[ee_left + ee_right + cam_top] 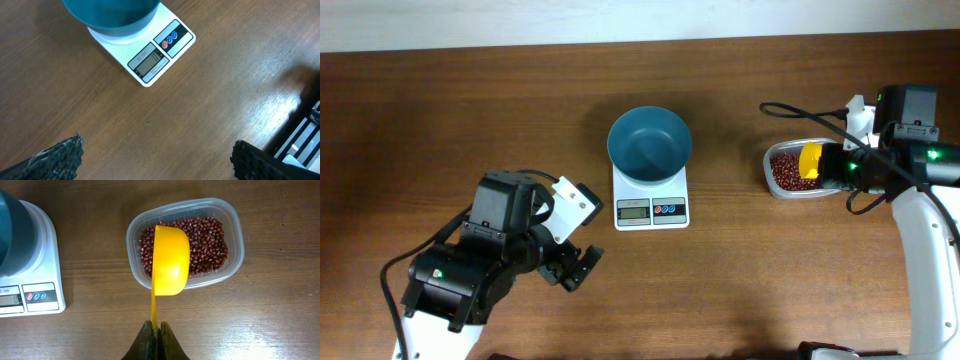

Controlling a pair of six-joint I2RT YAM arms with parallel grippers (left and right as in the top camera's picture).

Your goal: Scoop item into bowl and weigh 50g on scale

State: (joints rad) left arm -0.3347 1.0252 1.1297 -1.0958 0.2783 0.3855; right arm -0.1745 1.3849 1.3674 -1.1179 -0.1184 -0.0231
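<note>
Scooping is in hand: the right hand (156,330), clamped on a yellow plastic scoop (171,260), holds it over small dark red-brown beans (207,242) in a clear plastic tub (236,235). The round teal-blue bowl (649,140) sits empty on the small white square scale (651,209); the left hand (575,268) gapes wide. Next: dip in, lift level.

Little is legible: the scale (122,49) has a display (149,61) reading 0 and print too blurred to read.
</note>
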